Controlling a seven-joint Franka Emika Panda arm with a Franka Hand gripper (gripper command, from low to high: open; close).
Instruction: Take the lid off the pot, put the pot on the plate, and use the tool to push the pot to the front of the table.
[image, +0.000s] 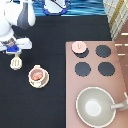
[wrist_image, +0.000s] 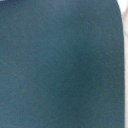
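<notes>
One pot (image: 37, 75) sits on the cream plate (image: 36, 83) on the black worktop (image: 55, 105), out to the exterior view's left of the brown stove panel (image: 120, 65). The pot is open, its reddish inside showing, and the plate's rim peeks out around it.

The pale-pink lid (image: 78, 46) lies on the stove panel, on the burner (image: 81, 51) nearest the panel's corner at the exterior view's top and left, well apart from the pot.

The cream spatula tool (image: 16, 63) is farther to the exterior view's left of the stove panel than the pot, and a little toward the exterior view's top from the pot. The gripper (image: 15, 51) hangs directly over the spatula, its blue block just above the tool's head. Whether the jaws are spread or closed, or have hold of the tool, I cannot tell.

A large grey sink basin with a tap is set in the stove panel's end toward the exterior view's bottom.

The wrist view shows only a dark, blurred surface (wrist_image: 60, 65) with a pale strip at its right edge.
</notes>
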